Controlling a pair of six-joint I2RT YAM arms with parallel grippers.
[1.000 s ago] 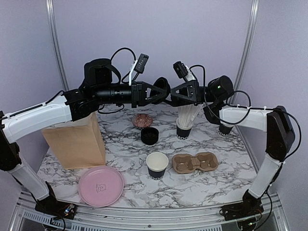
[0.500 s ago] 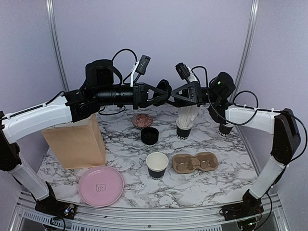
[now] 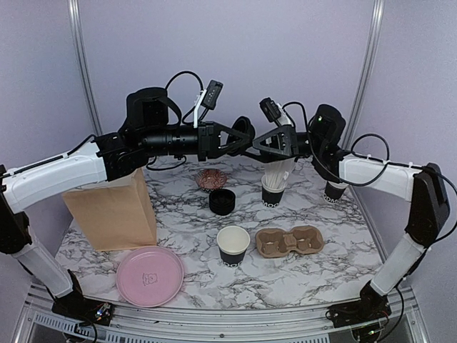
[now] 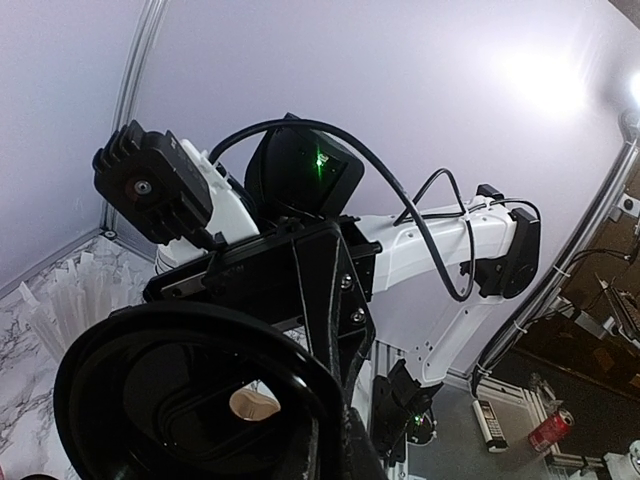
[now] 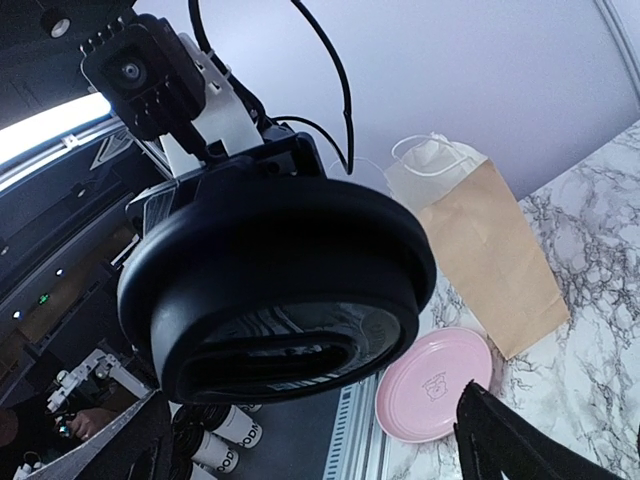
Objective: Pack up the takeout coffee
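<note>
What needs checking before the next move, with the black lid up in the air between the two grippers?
1. Lid gripped: ok. The left gripper holds the black lid in mid-air.
2. Right gripper ready to take it: ok. Its fingers are spread to either side of the lid, not touching it.
3. Open cup upright and unlidded: ok. It stands just left of the cup carrier.
4. Carrier holes free: ok, both are empty.
5. Paper bag upright: ok. Mouth open: cannot tell.
6. Far cup behind the right arm: cannot tell, as it is mostly hidden.
</note>
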